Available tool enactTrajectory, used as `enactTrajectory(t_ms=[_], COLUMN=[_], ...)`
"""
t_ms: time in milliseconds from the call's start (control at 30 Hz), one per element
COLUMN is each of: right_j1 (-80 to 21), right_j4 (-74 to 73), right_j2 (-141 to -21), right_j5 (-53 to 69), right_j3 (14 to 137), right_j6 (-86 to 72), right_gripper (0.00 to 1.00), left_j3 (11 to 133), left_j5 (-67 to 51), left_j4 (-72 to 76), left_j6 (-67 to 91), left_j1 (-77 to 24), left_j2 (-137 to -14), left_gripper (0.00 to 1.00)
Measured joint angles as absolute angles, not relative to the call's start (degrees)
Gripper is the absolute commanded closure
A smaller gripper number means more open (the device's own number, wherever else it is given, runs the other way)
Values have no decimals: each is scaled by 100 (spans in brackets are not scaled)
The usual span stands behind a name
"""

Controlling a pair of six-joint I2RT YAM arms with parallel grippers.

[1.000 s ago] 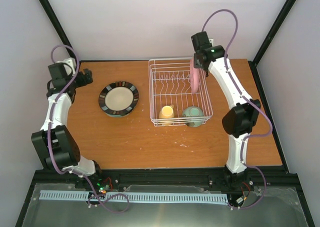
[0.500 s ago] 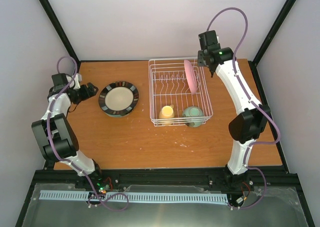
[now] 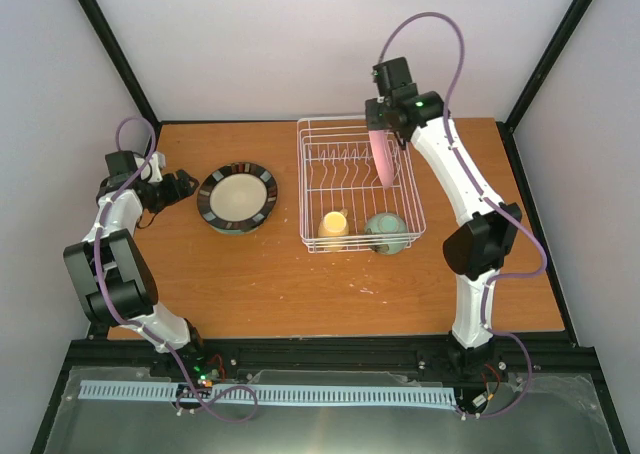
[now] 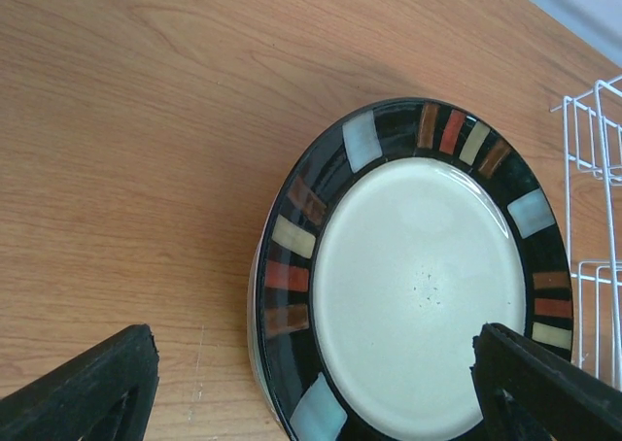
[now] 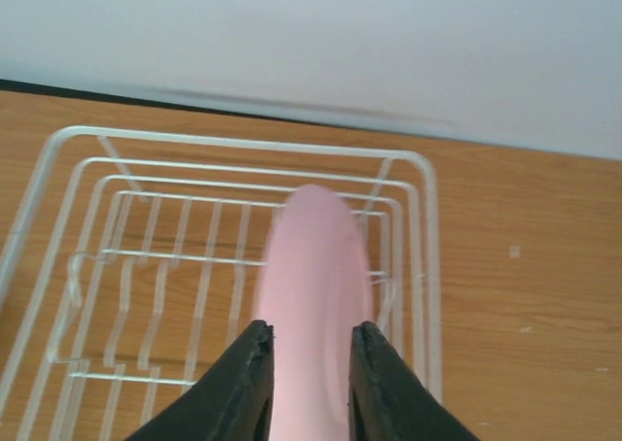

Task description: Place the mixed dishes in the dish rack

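The pink plate (image 3: 385,159) stands on edge at the right end of the white dish rack (image 3: 301,184). My right gripper (image 3: 387,132) hovers at its far top edge. In the right wrist view the fingers stand narrowly apart with the plate (image 5: 316,256) showing between and behind them; contact is unclear. The yellow mug (image 3: 333,225) and green bowl (image 3: 386,231) sit in the rack's near end. The dark-rimmed plate (image 3: 237,197) lies flat on the table left of the rack. My left gripper (image 3: 185,184) is open at its left edge, and its fingers are still above and short of the rim (image 4: 282,276).
The wooden table (image 3: 280,284) is bounded by black frame posts at the back corners. The rack's upright prongs (image 5: 185,286) stand left of the pink plate. The rack's wire corner (image 4: 595,150) shows just right of the dark-rimmed plate.
My right gripper swung away to the right, then came back over the pink plate's top with its jaws narrower. The left arm came down to the dark-rimmed plate's left edge.
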State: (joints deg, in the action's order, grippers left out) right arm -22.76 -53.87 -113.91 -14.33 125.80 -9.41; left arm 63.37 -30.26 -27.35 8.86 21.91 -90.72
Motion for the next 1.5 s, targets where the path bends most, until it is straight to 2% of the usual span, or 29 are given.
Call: enactTrajectory(t_ms=[300, 867, 1067, 1300, 1500], right_j1=[-2727, -2475, -2169, -2119, -2075], right_j4=[-5728, -6281, -6219, -6045, -5693], right_j2=[-12025, -12661, -12558, -12383, -12090], right_j5=[-945, -1271, -1472, -1376, -1098], right_j3=[12783, 12766, 12213, 11913, 11869], right_j6=[-840, -832, -810, -781, -757], right_gripper=[81, 80, 80, 64, 62], left_j3=[6084, 5959, 5964, 6038, 6154], left_j5=[-3024, -2943, -2915, -2897, -2902], left_j4=[-2683, -2615, -2615, -2659, -2679], left_j6=[958, 963, 961, 952, 930], left_j1=[2191, 2191, 2191, 2191, 2191], left_j2=[-9015, -9004, -9024, -9102, -9135], left_gripper=[11, 11, 10, 9, 9])
